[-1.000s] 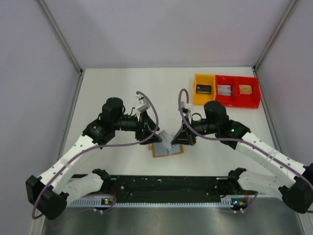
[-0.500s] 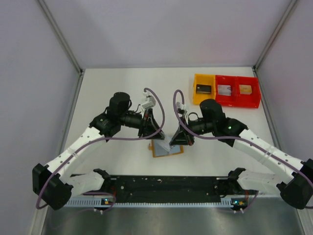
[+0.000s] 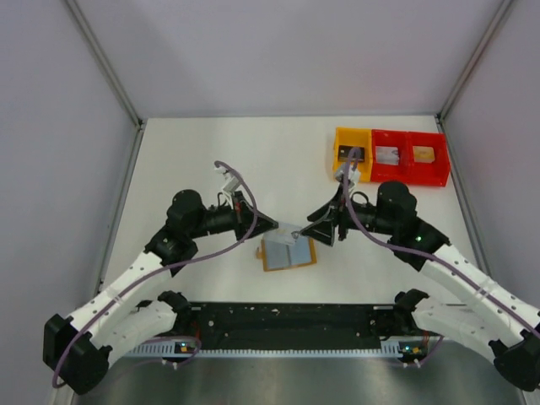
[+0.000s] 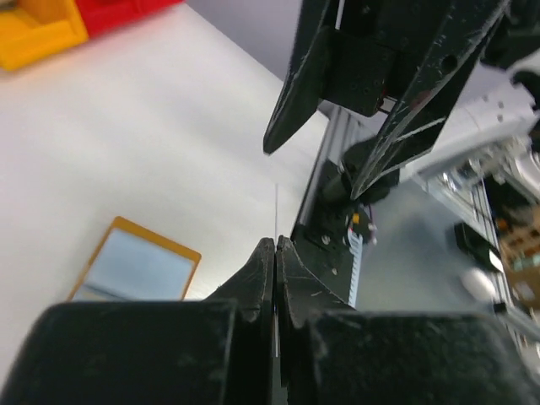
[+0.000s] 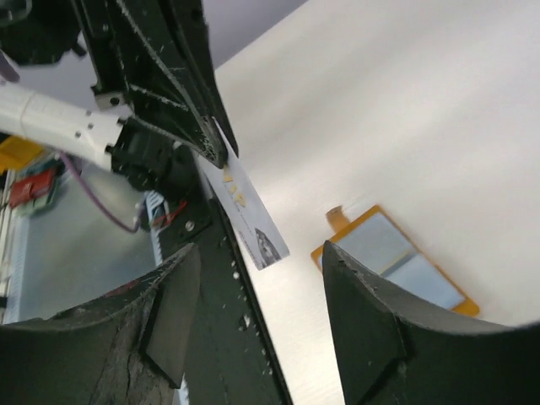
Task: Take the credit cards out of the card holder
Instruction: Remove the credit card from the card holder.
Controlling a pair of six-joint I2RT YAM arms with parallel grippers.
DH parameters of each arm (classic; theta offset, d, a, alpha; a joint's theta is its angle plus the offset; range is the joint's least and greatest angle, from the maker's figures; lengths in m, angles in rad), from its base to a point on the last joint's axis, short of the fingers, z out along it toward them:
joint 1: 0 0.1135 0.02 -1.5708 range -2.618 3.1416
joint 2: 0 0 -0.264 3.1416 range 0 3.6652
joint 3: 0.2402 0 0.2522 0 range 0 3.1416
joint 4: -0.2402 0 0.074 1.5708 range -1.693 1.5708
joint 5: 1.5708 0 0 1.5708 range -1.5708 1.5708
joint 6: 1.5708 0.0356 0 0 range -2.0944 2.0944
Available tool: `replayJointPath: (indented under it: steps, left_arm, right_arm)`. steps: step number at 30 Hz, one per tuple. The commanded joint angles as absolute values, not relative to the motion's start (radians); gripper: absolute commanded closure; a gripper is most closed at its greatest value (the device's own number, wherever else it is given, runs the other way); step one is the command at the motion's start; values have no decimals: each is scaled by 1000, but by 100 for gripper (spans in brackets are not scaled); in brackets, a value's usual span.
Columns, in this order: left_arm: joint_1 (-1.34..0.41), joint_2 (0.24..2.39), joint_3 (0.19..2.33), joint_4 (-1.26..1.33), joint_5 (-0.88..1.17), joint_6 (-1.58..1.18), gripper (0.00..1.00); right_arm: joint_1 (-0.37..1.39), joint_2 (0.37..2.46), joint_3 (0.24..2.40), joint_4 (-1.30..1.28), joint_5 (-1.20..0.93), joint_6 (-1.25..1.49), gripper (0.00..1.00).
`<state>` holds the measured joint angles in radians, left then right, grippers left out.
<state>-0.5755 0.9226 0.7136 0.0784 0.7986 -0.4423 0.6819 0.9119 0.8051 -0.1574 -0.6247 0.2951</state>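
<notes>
The card holder (image 3: pixel 288 253) lies open on the table, grey-blue inner face up, and shows in the left wrist view (image 4: pixel 139 266) and the right wrist view (image 5: pixel 396 261). High above it, my left gripper (image 3: pixel 274 225) is shut on one credit card (image 3: pixel 293 229). That card is a thin edge-on line (image 4: pixel 276 211) in the left wrist view. The right wrist view shows its pale printed face (image 5: pixel 245 211). My right gripper (image 3: pixel 312 234) faces it from the right, open, its fingers either side of the card's free end without touching it (image 5: pixel 260 251).
A yellow tray (image 3: pixel 353 153) and two red trays (image 3: pixel 411 157) holding small rectangles stand at the back right. The black rail with the arm bases (image 3: pixel 287 316) runs along the near edge, in front of the wallet.
The right gripper opened and let go of the card, moving toward the back of the table. The left gripper closed on the card and now holds it alone. Both arms shifted outward.
</notes>
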Motion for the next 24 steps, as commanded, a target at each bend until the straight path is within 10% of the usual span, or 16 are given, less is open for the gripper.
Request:
replayJointPath:
  steps: [1,12,24]
  left_arm:
    - [-581,804,568,490,473,-765,100]
    - [-606,790,425,817,281,-986,100]
    - [-698,943,474,976,235,-1026,100]
  right_arm:
    - [621,816,678,141,-535,494,38]
    - [620,864,456,760,-574,889,36]
    - [640,949,477,888,-509,948,49]
